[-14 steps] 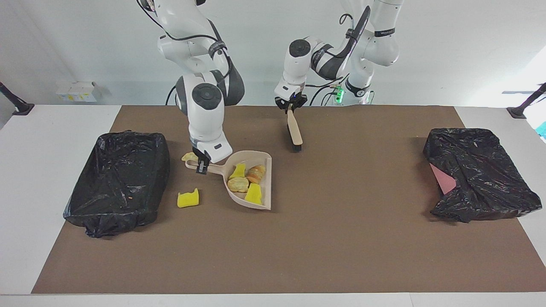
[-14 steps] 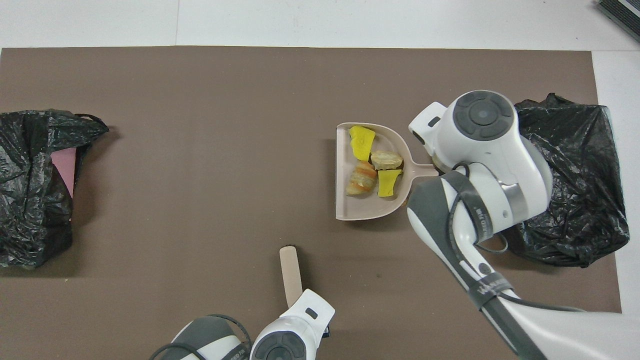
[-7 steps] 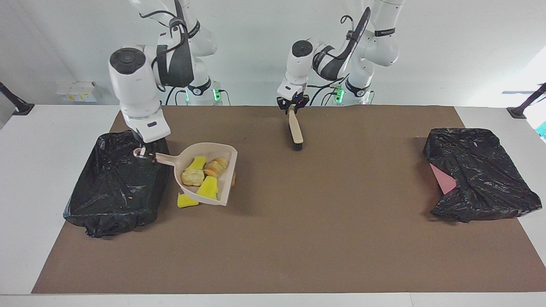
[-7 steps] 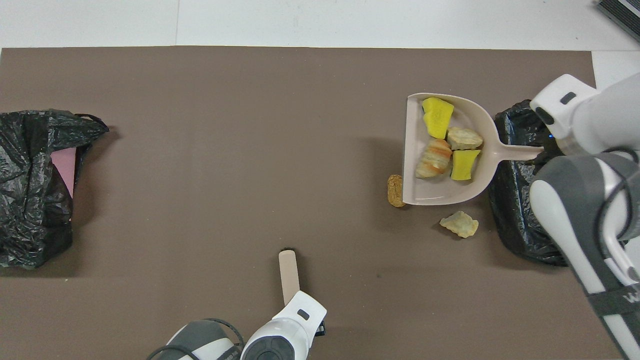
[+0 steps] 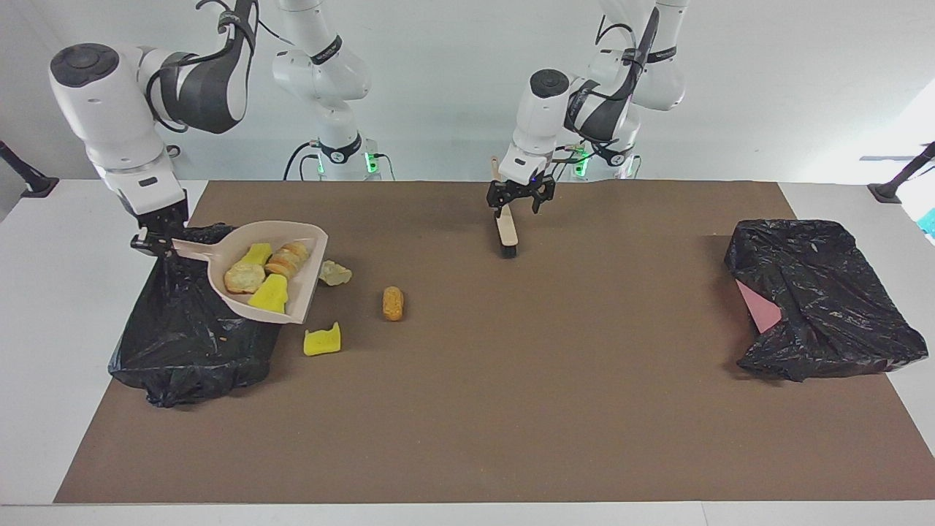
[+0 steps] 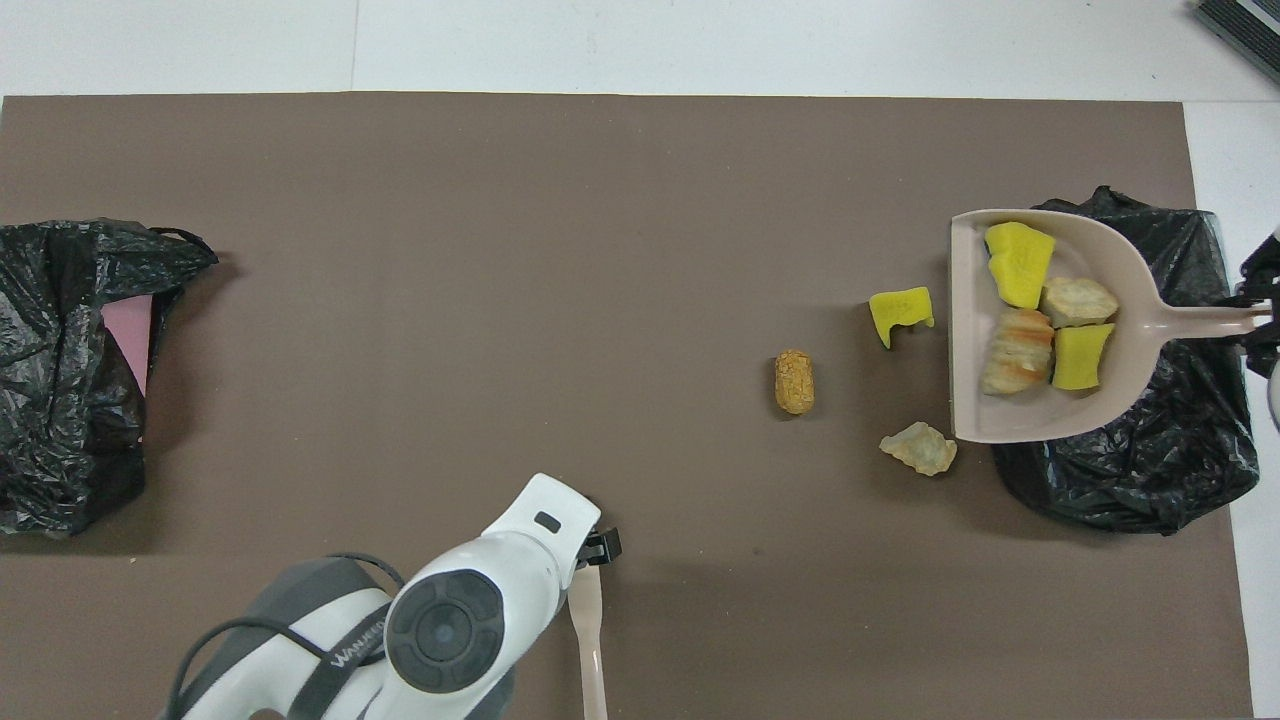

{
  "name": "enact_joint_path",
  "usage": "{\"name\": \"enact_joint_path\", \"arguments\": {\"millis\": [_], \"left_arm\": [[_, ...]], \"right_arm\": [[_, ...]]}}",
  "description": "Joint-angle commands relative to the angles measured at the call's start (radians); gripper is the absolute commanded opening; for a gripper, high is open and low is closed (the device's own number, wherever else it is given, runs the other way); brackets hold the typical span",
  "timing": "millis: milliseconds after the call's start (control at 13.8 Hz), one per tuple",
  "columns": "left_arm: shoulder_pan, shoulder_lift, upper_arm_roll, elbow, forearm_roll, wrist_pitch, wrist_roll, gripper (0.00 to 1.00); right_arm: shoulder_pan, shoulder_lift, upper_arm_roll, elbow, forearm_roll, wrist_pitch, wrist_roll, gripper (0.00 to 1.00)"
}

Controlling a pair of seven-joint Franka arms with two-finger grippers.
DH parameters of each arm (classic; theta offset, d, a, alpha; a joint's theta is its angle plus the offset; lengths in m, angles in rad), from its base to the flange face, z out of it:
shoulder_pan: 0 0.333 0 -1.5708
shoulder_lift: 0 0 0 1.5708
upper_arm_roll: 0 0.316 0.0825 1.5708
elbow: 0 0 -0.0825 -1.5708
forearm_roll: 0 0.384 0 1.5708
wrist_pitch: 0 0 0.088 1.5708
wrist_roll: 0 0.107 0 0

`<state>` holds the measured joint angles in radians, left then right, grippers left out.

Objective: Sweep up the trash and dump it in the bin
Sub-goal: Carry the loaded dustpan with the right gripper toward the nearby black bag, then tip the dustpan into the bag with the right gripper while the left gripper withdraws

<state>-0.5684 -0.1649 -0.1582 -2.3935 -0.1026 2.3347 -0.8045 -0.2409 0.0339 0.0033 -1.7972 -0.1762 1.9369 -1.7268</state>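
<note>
Four bits of trash (image 5: 266, 274) sit in the dustpan (image 5: 310, 281), which the right pincer (image 5: 157, 237) clenches by the handle over the black-bagged bin (image 5: 197, 321) at the right arm's end of the table. Three others lie on the brown mat (image 5: 511, 402) beside the bin: a pale lump (image 5: 336, 272), a yellow sponge piece (image 5: 322, 341) and an orange-brown nugget (image 5: 393, 303). The left pincer (image 5: 520, 197) is released, its fingers spread above the brush (image 5: 506, 230), whose bristles rest on the mat.

Both arms are glossy white with dark grey joint bands and round grey caps; black cables run along them, and green lights glow at their bases.
</note>
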Motion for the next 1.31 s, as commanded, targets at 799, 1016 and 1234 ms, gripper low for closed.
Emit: {"name": "enact_joint_path", "arguments": {"millis": [799, 1016, 1234], "left_arm": [[0.534, 0.107, 0.002, 0.474, 0.018, -0.460, 0.717, 1.00], [0.605, 0.130, 0.002, 0.583, 0.020, -0.576, 0.787, 1.00], [0.617, 0.140, 0.008, 0.642, 0.044, -0.632, 0.798, 1.00]], "right_arm": [[0.000, 0.029, 0.014, -0.018, -0.630, 0.094, 0.060, 0.00], [0.028, 0.023, 0.014, -0.016, -0.690, 0.018, 0.088, 0.00], [0.055, 0.024, 0.014, -0.007, -0.768, -0.027, 0.159, 0.00]]}}
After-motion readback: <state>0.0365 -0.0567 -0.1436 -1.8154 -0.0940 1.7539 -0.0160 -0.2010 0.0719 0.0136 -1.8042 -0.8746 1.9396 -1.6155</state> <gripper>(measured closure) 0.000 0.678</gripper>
